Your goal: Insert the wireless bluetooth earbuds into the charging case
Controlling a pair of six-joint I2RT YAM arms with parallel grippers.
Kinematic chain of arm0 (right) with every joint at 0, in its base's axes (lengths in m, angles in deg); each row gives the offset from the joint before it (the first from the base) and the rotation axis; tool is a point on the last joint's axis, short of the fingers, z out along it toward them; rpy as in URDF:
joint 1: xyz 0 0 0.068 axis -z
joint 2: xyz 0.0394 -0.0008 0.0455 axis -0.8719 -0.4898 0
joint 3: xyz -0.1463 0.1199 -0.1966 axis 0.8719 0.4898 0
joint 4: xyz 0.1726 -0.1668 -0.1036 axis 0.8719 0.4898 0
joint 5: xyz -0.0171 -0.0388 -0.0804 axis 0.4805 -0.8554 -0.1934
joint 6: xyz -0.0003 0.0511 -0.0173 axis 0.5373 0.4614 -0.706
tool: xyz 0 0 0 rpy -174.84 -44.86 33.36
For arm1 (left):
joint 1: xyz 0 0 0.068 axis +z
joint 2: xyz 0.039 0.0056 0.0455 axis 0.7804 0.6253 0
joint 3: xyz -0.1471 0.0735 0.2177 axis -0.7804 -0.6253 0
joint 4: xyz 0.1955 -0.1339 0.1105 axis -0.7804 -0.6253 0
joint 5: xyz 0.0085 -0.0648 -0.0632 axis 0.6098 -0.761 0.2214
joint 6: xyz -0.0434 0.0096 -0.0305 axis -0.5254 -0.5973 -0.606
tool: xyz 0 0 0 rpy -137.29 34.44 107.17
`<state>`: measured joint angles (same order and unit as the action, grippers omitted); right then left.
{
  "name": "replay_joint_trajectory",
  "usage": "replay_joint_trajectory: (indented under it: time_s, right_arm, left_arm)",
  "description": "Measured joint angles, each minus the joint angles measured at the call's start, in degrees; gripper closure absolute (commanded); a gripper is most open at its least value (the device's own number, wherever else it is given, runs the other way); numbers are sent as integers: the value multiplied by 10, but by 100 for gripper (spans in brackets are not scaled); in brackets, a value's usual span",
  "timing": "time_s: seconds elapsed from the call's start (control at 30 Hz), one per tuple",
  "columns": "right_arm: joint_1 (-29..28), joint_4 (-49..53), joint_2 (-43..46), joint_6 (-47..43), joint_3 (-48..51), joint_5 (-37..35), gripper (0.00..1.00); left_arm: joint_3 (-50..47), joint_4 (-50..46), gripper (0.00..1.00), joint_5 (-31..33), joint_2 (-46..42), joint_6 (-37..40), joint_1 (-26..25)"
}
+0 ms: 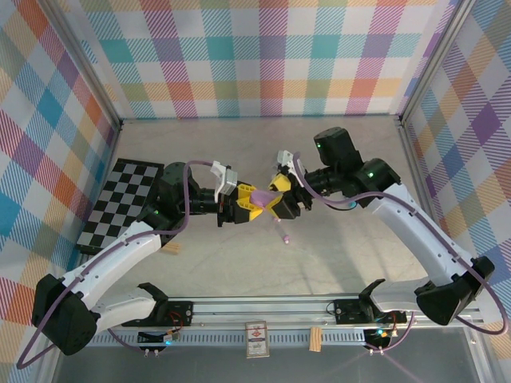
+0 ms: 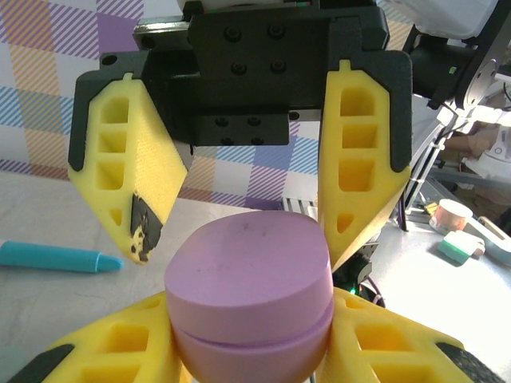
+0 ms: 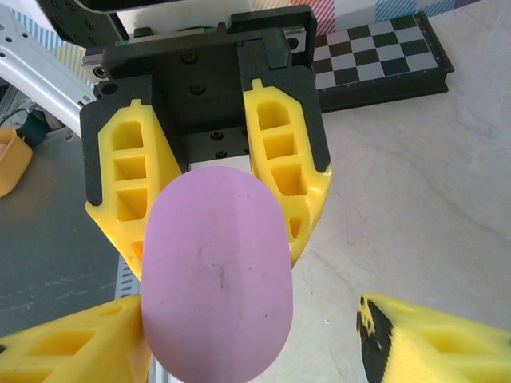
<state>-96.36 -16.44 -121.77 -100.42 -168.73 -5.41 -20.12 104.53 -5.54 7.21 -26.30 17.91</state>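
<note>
The charging case point(image 1: 261, 195) is a lilac pebble with its lid down, held in the air over the middle of the table. My left gripper point(image 1: 243, 206) is shut on it; in the left wrist view its yellow fingers point(image 2: 120, 347) press the case point(image 2: 249, 279) from both sides. My right gripper point(image 1: 283, 203) faces it from the other side and is open. In the right wrist view its right finger point(image 3: 435, 339) stands well off the case point(image 3: 215, 279), while the left finger point(image 3: 72, 343) is beside it. One small pink earbud point(image 1: 284, 236) lies on the table just below.
A black-and-white checkerboard point(image 1: 128, 199) lies at the left. A long teal cylinder point(image 2: 56, 257) rests on the table right of the case. A small wooden block point(image 1: 172, 249) sits near the left arm. The aluminium rail point(image 1: 263, 307) runs along the near edge.
</note>
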Motion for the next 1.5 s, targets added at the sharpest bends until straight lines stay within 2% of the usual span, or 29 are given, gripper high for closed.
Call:
replay_joint_trajectory:
  time_s: [0.4,0.67,0.97,1.37,1.5]
  right_arm:
    - [33,-50,21,47,8,-31,32]
    - [38,-65,25,63,13,-8,19]
    - [42,-85,67,68,30,19,13]
    - [-11,-98,45,2,64,-31,13]
    - [-13,-107,37,11,64,-54,18]
  left_arm:
    - [-11,-10,73,-5,-9,7,-3]
    - [-20,4,72,-5,-13,3,-3]
    - [-26,36,73,-5,-12,-21,5]
    - [-26,63,72,-9,-5,-39,9]
    - [-26,60,72,-4,-3,-41,12]
